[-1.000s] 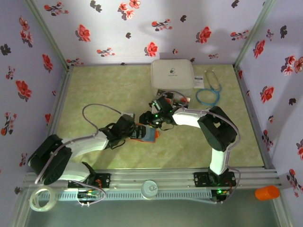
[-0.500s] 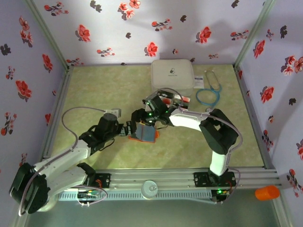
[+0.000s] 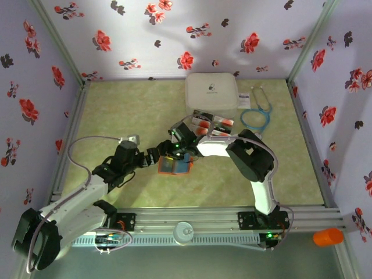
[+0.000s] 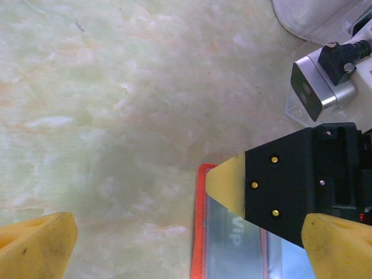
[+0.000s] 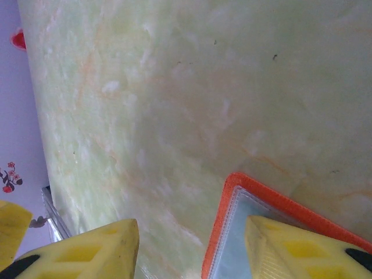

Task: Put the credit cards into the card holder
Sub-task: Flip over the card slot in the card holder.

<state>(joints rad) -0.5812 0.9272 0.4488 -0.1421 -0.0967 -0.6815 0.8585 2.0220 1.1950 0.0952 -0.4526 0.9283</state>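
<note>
The left arm (image 3: 81, 197) and right arm (image 3: 258, 174) have white links, black joints and a grey cable loop (image 3: 87, 139). Tool fingertips (image 4: 38, 244) are yellow. The right tool (image 3: 174, 152) body is black with brass screws (image 4: 254, 185).

left tool (image 3: 152, 156): jaws wide apart | left arm (image 3: 87, 195): stretched forward | right tool (image 3: 173, 153): jaws half parted | right forearm (image 3: 216, 145): reaching left

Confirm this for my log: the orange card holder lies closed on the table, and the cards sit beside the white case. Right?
Not closed: the card holder lies open, grey-blue inside facing up, as the top view shows. It is on the table, and the cards sit beside the white case.
</note>
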